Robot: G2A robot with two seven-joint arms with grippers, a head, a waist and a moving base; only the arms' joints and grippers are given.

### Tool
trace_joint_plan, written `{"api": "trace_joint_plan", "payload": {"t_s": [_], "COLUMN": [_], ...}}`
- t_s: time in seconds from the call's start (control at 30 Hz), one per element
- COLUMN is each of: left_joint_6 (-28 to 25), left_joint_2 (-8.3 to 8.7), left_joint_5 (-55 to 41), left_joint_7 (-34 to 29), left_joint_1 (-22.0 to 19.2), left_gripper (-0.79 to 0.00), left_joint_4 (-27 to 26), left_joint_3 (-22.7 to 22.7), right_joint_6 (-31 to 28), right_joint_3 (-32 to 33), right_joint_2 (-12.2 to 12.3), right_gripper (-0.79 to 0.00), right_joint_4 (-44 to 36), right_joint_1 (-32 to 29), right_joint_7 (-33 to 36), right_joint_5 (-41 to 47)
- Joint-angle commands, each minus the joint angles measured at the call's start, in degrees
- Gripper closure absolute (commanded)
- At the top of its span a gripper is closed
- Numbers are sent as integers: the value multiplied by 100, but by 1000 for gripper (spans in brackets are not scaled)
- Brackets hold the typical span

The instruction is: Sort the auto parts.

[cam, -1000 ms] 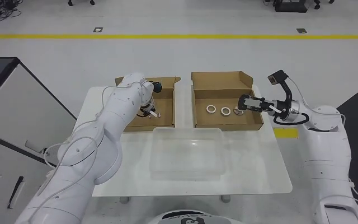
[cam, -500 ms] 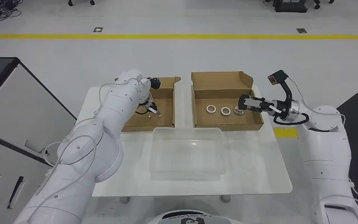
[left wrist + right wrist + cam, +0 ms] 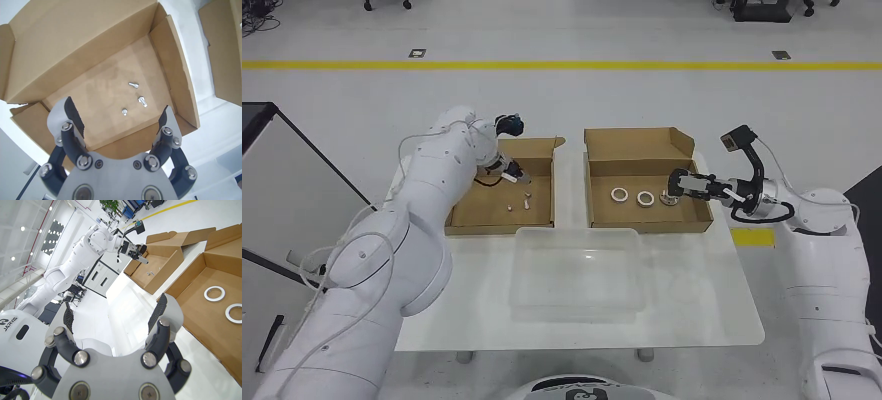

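Left wrist view: with left hand [image 3: 118,103] spread empty over three bolts [image 3: 142,101] in cardboard box [image 3: 75,56], lift straight up, clear of walls.

right claw [image 3: 114,302] – spread (empty) | near box [image 3: 217,262] – two rings [image 3: 214,294] | far box [image 3: 164,270] – bolts [image 3: 150,273]

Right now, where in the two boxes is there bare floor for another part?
In the left cardboard box, the half away from the right cardboard box is bare; three bolts cluster by the wall nearest it. Right cardboard box: a strip along the back wall behind the two rings; the right gripper crowds its outer end.
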Motion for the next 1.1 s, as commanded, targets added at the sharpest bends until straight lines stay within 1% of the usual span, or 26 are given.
{"api": "trace_joint_plan", "payload": {"t_s": [0.0, 0.07, 0.1, 0.13, 0.17, 0.27, 0.4, 0.57, 0.63, 0.73, 0.8, 0.83, 0.9, 0.97, 1.03, 1.07], "left_joint_6": [-245, -662, -971, -1136, -1450, -1983, -2698, -3388, -3451, -3451, -3412, -3310, -3001, -2547, -2086, -1930], "left_joint_2": [46, 105, 153, 178, 229, 343, 538, 882, 1070, 1425, 1723, 1884, 2220, 2550, 2826, 2930], "left_joint_5": [-132, -323, -441, -487, -592, -684, -735, -714, -636, -583, -561, -534, -525, -545, -602, -680], "left_joint_7": [50, 153, 195, 244, 333, 463, 736, 1109, 1229, 1260, 1198, 1124, 878, 519, 110, -40], "left_joint_1": [-38, -57, -63, -70, -57, -41, 59, 262, 410, 787, 1138, 1360, 1971, 2752, 3577, 3955], "left_gripper": [-785, -785, -785, -785, -785, -785, -785, -785, -785, -785, -785, -785, -785, -785, -785, -785], "left_joint_4": [-27, -86, -101, -132, -170, -245, -494, -977, -1323, -2143, -2881, -3345, -4529, -5916, -7182, -7742], "left_joint_3": [-84, -196, -268, -300, -368, -462, -584, -789, -893, -1158, -1464, -1657, -2134, -2736, -3390, -3684], "right_joint_6": [0, 0, 0, 0, 0, 0, 0, 0, 0, 0, 0, 0, 0, 0, 0, 0], "right_joint_3": [0, 0, 0, 0, 0, 0, 0, 0, 0, 0, 0, 0, 0, 0, 0, 0], "right_joint_2": [0, 0, 0, 0, 0, 0, 0, 0, 0, 0, 0, 0, 0, 0, 0, 0], "right_gripper": [-785, -785, -785, -785, -785, -785, -785, -785, -785, -785, -785, -785, -785, -785, -785, -785], "right_joint_4": [0, 0, 0, 0, 0, 0, 0, 0, 0, 0, 0, 0, 0, 0, 0, 0], "right_joint_1": [0, 0, 0, 0, 0, 0, 0, 0, 0, 0, 0, 0, 0, 0, 0, 0], "right_joint_7": [0, 0, 0, 0, 0, 0, 0, 0, 0, 0, 0, 0, 0, 0, 0, 0], "right_joint_5": [0, 0, 0, 0, 0, 0, 0, 0, 0, 0, 0, 0, 0, 0, 0, 0]}}
